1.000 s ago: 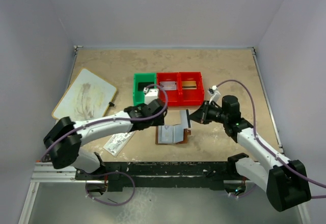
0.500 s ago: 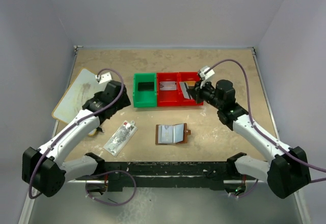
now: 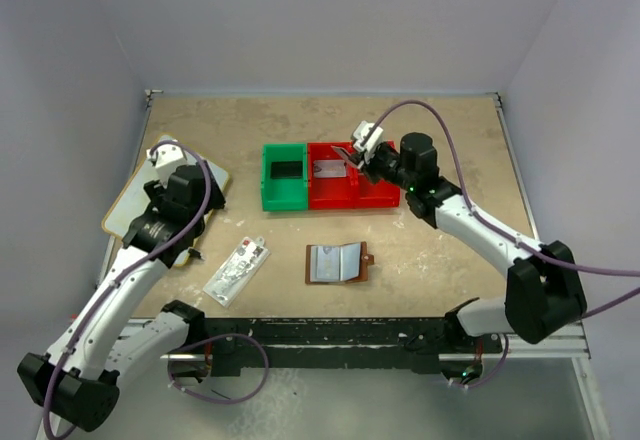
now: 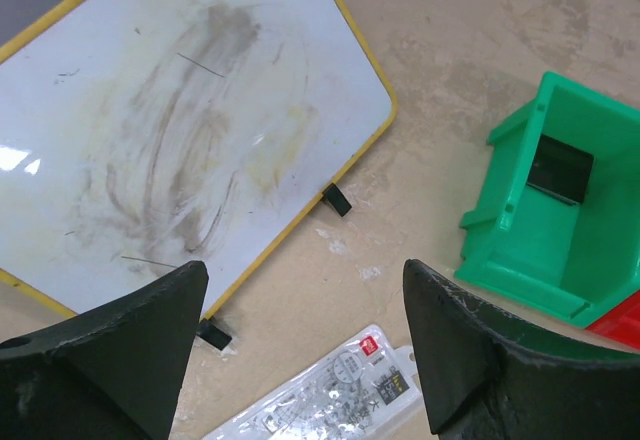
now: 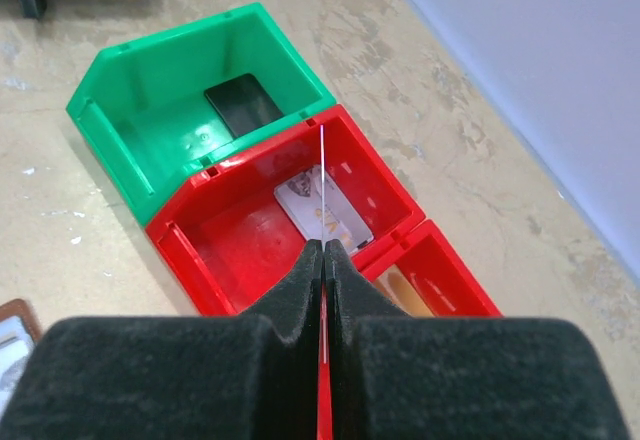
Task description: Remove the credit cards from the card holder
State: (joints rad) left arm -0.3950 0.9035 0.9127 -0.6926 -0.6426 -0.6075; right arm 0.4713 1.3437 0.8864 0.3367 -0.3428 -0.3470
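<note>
On my counter point(image 3: 450, 140), the left claw point(image 4: 302, 290) gapes wide above the whiteboard point(image 4: 150, 130) edge. The right claw point(image 5: 323, 250) pinches a card point(image 5: 323, 175) edge-on over the middle red bin point(image 5: 200, 260). The card holder point(image 3: 337, 262) lies open near the front, apart from both claws.

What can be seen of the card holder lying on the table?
The card holder is a small brown wallet, seemingly leather, lying open and flat on the table, on the near side of the red bins. Its inside faces up, showing two pale bluish clear pockets; a tab sticks out from its right edge. Nothing else touches it.
</note>
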